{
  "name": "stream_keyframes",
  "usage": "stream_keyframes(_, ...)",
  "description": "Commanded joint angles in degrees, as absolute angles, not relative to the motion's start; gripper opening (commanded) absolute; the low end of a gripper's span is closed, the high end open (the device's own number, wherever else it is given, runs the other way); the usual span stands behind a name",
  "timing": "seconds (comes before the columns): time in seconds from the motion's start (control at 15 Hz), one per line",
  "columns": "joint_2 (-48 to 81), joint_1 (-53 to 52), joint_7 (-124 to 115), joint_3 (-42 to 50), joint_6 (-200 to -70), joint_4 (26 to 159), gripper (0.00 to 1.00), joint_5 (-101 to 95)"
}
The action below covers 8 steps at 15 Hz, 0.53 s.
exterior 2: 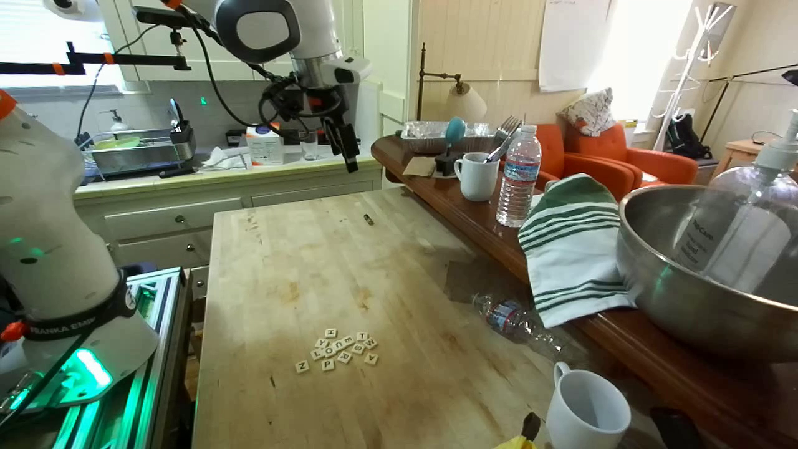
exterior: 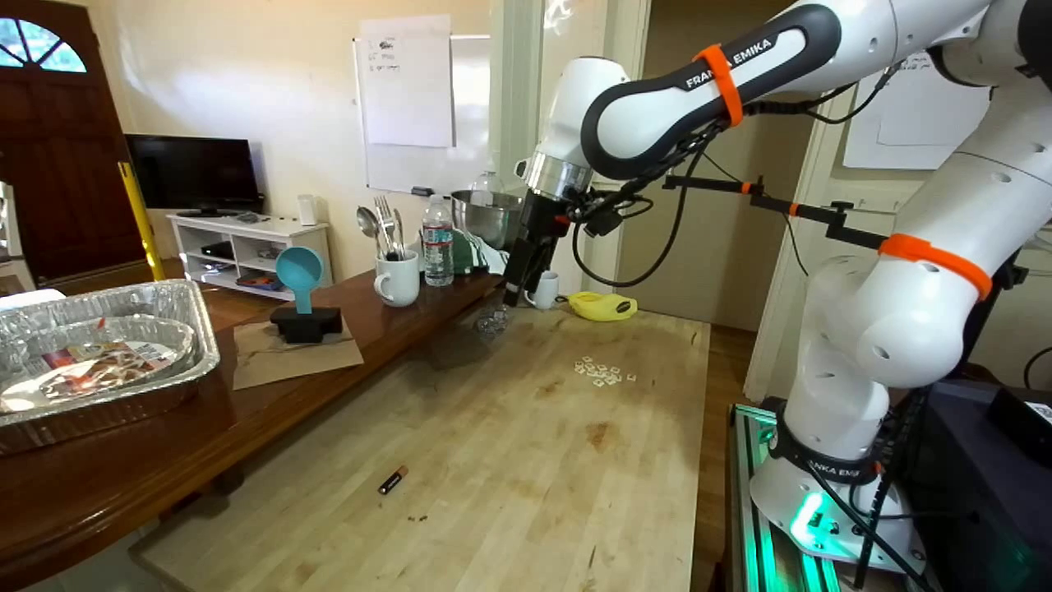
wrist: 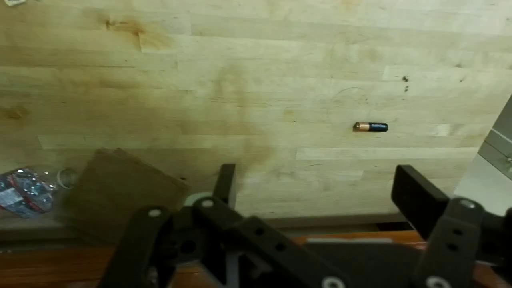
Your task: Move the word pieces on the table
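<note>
The word pieces [exterior 2: 330, 352] are small pale letter tiles, grouped loosely on the light wooden table [exterior 2: 262, 262]. In an exterior view the same word pieces [exterior: 598, 381] form a small whitish cluster toward the far end of the tabletop [exterior: 509, 469]. Only the edge of a single word piece [wrist: 14, 2] enters the wrist view, at its top left corner. My gripper [wrist: 314, 170] is open, its black fingers wide apart with bare wood seen between them. In the exterior views the gripper [exterior: 516, 288] hangs pointing down, well above the table and apart from the tiles.
A battery [wrist: 370, 127] lies on the table. A crushed plastic bottle [exterior 2: 511, 318] and brown cardboard [wrist: 124, 192] lie along the side by the dark wooden counter [exterior: 345, 329]. A white mug [exterior 2: 586, 408] and a yellow banana-shaped item [exterior: 602, 306] stand at the table's end.
</note>
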<state>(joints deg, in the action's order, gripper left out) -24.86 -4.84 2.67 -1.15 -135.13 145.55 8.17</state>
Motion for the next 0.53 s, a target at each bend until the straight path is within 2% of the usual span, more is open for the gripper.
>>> stream_keyframes(0.0, -30.26, -1.56, 1.13, 0.1, -133.18, 150.71, 1.0, 6.01)
stream_keyframes(0.4, -35.1, -0.1, 8.53, 4.53, -138.71, 161.75, 1.0, 5.5)
stream_keyframes(0.47, -31.4, 0.15, 9.32, 5.39, -137.5, 157.13, 1.0, 5.22)
